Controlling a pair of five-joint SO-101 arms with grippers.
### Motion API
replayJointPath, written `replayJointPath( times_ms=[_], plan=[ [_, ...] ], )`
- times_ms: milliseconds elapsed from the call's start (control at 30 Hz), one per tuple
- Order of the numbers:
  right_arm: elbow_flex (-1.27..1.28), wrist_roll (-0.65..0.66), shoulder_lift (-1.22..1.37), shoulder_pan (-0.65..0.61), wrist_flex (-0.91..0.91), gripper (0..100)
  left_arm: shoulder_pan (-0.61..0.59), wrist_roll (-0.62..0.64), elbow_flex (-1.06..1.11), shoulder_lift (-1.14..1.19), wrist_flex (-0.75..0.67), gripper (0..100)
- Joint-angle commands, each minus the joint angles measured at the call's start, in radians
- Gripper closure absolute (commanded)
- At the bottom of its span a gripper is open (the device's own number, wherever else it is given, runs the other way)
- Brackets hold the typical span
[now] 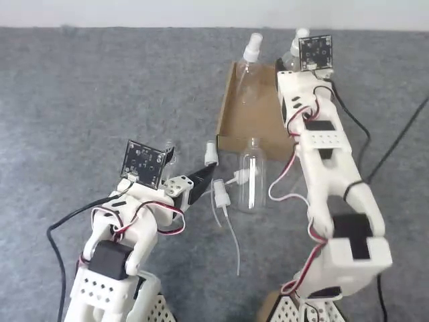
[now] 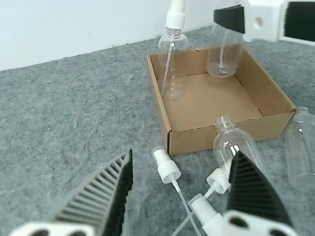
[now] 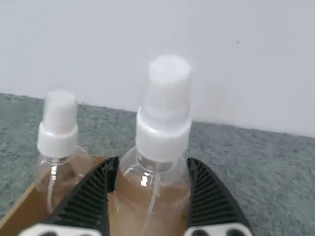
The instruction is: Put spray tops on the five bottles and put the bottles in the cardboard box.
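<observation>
While the left gripper (image 2: 179,199) is held wide open and empty above the grey carpet (image 1: 100,87), three loose spray tops (image 2: 166,166) are seen lying just ahead of it, their thin dip tubes crossed over one another. Just right of them, an uncapped bottle (image 1: 251,182) is laid on its side in front of the near wall of the cardboard box (image 1: 231,100). A second clear bottle (image 2: 301,142) is glimpsed beside it, partly cut off. Inside the box, a capped bottle (image 1: 253,57) is stood at the far left corner. Farther right, the held bottle (image 3: 155,182), fitted with its top, is clasped about its body by the right gripper (image 3: 147,196) over the far right corner. Whether its base is touching the box floor cannot be told.

Several slips can be expected from here. If the held bottle is let go before it is seated, it is likely to be tipped against its neighbour, and both could be toppled. Because the tubes are tangled, a second top may be dragged along when one is lifted. The uncapped bottle is light and close to the tops, so it could be knocked away by a wide jaw. A bent tube may also be caught on the neck rim instead of being fed in.
</observation>
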Motion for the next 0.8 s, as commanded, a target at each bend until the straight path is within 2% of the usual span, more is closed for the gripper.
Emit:
replayJointPath(
  times_ms=[0,133,767],
  plan=[
    [-0.124,0.012,0.061,0.035,-0.061,99.2,0.005,-0.002,-0.008,-0.023,-0.031,71],
    [-0.127,0.014,0.130,0.064,-0.148,99.2,0.005,-0.002,-0.008,-0.023,-0.031,71],
    [-0.127,0.012,0.188,0.035,-0.153,98.7,0.005,-0.002,-0.007,-0.023,-0.031,71]
  ],
)
